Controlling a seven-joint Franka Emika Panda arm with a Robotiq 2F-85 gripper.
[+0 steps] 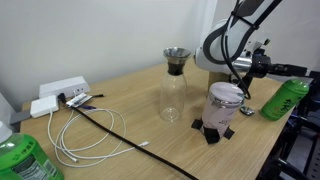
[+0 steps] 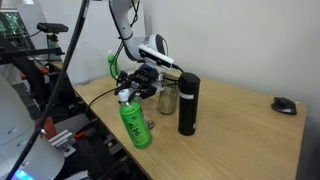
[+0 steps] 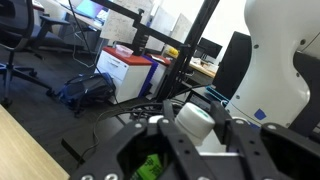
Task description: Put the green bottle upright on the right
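The green bottle [image 1: 285, 98] is slim and bright green with a printed label. It leans at the table's right edge, and it also shows in an exterior view [image 2: 135, 122] near the table's front corner. My gripper [image 1: 263, 68] is at its top end. In the wrist view my gripper [image 3: 193, 108] has its two fingers closed on the pale cap, with the green body [image 3: 150, 166] below. In an exterior view my gripper [image 2: 137, 86] is closed on the cap.
A glass carafe [image 1: 175, 85] [image 2: 168, 97] stands mid-table. A white-lidded cup on a black base [image 1: 225, 105] stands beside it. A black flask [image 2: 188, 103] shows in an exterior view. A larger translucent green bottle [image 1: 25, 160], a power strip [image 1: 60, 90] and white cables lie on the left.
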